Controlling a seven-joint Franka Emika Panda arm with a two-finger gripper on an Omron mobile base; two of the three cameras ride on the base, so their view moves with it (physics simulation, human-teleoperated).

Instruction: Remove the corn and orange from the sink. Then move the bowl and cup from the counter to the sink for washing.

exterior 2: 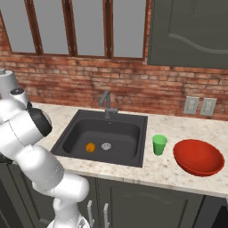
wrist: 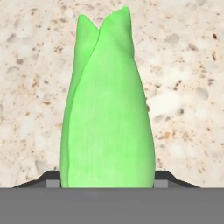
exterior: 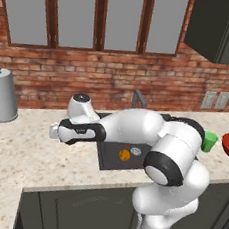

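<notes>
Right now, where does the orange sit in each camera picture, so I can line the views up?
Left base view: the orange lies on the sink floor, just left of the silver drain, beside the arm's elbow.
Right base view: the orange lies left of the drain.
Hand view: not in it.
Shared landmark: the drain.

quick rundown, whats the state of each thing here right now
corn: out of the sink, over the counter, between the finger tips
orange: in the sink, beside the drain
cup: upright on the counter, right of the sink
bowl: upright on the counter, beside the cup
gripper: closed around the corn
</notes>
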